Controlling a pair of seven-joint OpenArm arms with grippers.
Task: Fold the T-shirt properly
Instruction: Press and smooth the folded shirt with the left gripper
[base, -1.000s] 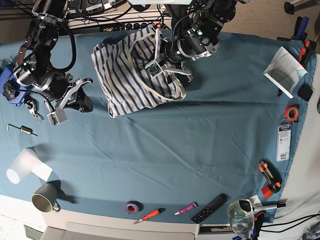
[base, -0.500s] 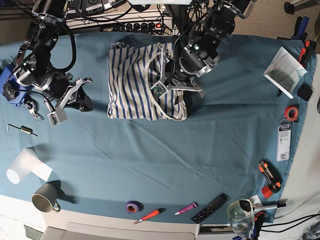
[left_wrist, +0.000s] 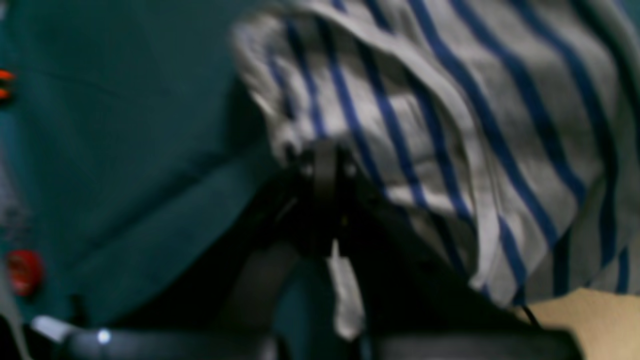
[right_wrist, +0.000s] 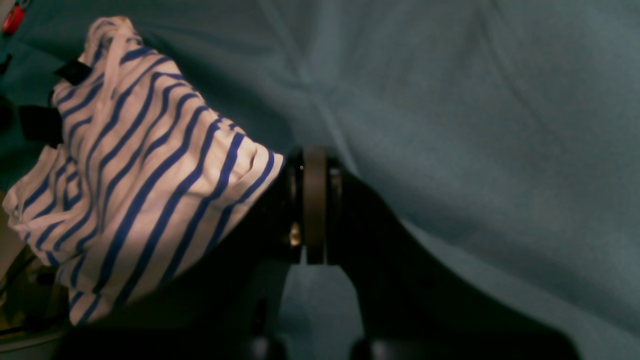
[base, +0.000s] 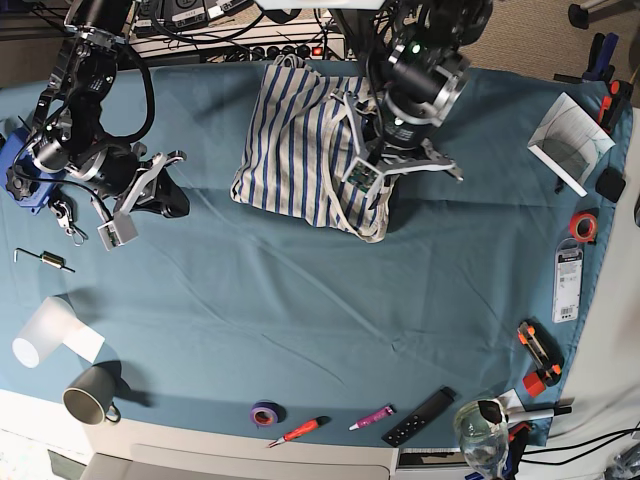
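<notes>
The T-shirt (base: 300, 140) lies bunched in the upper middle of the base view on the teal table cloth (base: 330, 300), one edge pinched in the closed jaws of the left gripper (left_wrist: 325, 165). At the left of that view, the right gripper (right_wrist: 314, 210) hangs above the cloth, jaws pressed together on nothing, apart from the shirt.

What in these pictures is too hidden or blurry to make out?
- Left gripper: left wrist view is blurred; it seems shut on the T-shirt, but the pinched edge is unclear.
- T-shirt's sleeves and collar: base view, bunched folds and the arm hide them.
- Right gripper: shut, apparently empty.
</notes>
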